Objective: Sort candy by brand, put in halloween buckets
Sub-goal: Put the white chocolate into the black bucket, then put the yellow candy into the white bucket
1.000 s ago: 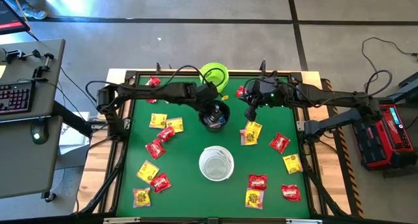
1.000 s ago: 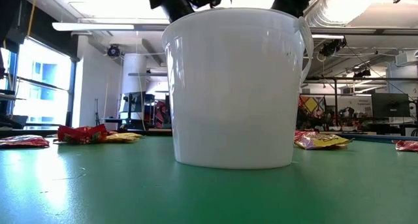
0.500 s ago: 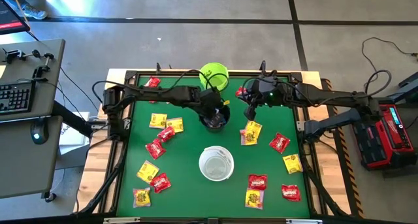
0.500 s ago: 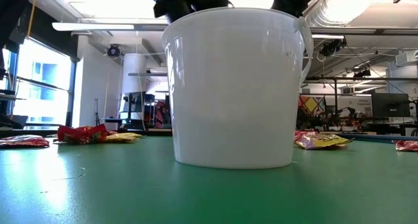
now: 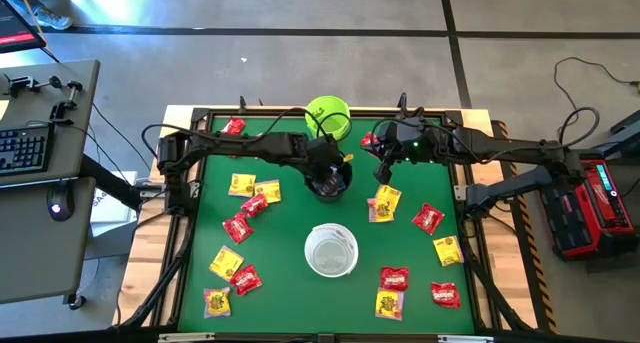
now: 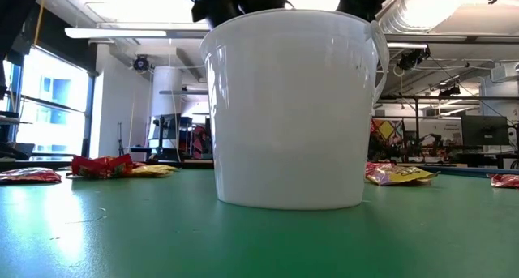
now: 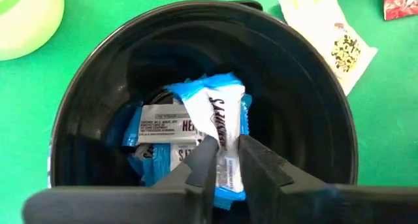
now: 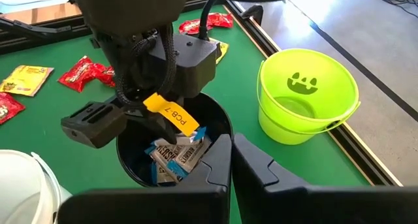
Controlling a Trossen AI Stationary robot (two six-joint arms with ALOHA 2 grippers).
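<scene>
My left gripper (image 7: 228, 162) reaches down into the black bucket (image 5: 328, 180), slightly open at a blue-and-white candy packet (image 7: 219, 113). More blue-and-white packets (image 7: 153, 126) lie on the bucket's bottom. The lime green bucket (image 5: 327, 116) stands at the far edge and the white bucket (image 5: 331, 251) nearer the front. Red and yellow candy packets (image 5: 240, 185) lie flat across the green table. My right gripper (image 8: 232, 160) hovers shut and empty, just right of the black bucket. My left gripper has its two fingers a little apart at the packet, over the white strip near its blue end (image 7: 226, 172). The fingers (image 7: 204, 160) slant down from above, inside the bucket's rim. Whether the packet touches the other packets in the bucket I cannot tell.
Red and yellow packets lie left of the buckets (image 5: 238, 226), right of them (image 5: 428, 219) and near the front edge (image 5: 390, 303). In the low view the white bucket (image 6: 292, 108) fills the middle and hides the other two. A raised black frame (image 5: 190, 223) borders the table.
My left gripper has sunk a little farther into the black bucket, opening slightly at the blue-and-white packet. My right arm has kept still.
</scene>
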